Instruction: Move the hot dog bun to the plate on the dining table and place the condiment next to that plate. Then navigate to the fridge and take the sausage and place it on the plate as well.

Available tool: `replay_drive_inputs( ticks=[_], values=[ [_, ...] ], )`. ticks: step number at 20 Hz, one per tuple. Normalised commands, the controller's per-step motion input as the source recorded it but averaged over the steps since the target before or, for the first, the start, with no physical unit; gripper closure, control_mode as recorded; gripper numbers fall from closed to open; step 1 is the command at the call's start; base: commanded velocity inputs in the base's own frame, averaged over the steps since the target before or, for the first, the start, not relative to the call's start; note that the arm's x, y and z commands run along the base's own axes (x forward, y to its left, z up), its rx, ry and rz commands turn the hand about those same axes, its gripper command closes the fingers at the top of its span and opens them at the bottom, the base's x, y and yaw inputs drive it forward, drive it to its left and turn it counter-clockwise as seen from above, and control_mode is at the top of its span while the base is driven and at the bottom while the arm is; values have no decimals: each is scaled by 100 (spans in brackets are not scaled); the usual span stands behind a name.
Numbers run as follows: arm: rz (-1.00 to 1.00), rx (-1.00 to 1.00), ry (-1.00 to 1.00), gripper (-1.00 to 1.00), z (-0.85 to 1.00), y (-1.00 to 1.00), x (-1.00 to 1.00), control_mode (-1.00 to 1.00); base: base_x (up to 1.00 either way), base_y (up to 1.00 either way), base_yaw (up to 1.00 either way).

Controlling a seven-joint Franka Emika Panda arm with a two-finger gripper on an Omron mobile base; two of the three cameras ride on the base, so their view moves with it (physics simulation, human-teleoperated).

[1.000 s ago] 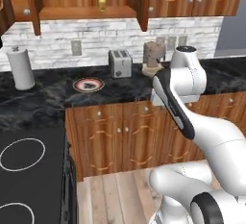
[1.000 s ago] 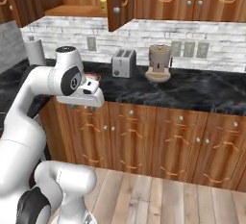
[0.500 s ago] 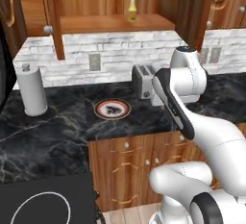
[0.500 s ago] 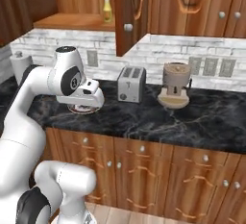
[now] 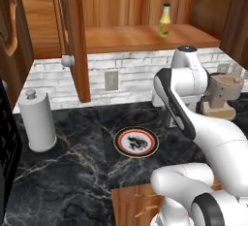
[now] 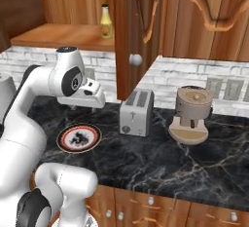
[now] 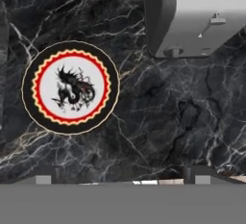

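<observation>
— Black marble counter under wooden cabinets; I see my arm above it. Anything else?
— Toaster, coffee machine, paper towel roll, black-edged plate.
— Condiment?
— Yellow bottle upright on the open shelf.
— Gripper?
— Fingers spread wide, empty, over bare counter beside that plate.

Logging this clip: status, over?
Pincer open, empty, above counter. Condiment up on open shelf, untouched. Black-edged plate and toaster below the pincer; open cupboard door beside the shelf.
</observation>
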Motion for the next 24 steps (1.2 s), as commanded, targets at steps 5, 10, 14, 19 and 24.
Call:
replay_drive_inputs(
  ticks=[5,10,14,19,24],
  values=[
    [0,0,0,-100,0,0,0,100,70,12,0],
    [0,0,-1,-100,29,0,6,-100,21,2,0],
    [0,0,-36,-100,81,0,-57,-100,0,0,0],
    [0,0,-40,-100,91,0,-33,-100,0,0,0],
    [0,0,-31,-100,90,-1,10,-100,0,0,0]
  ],
)
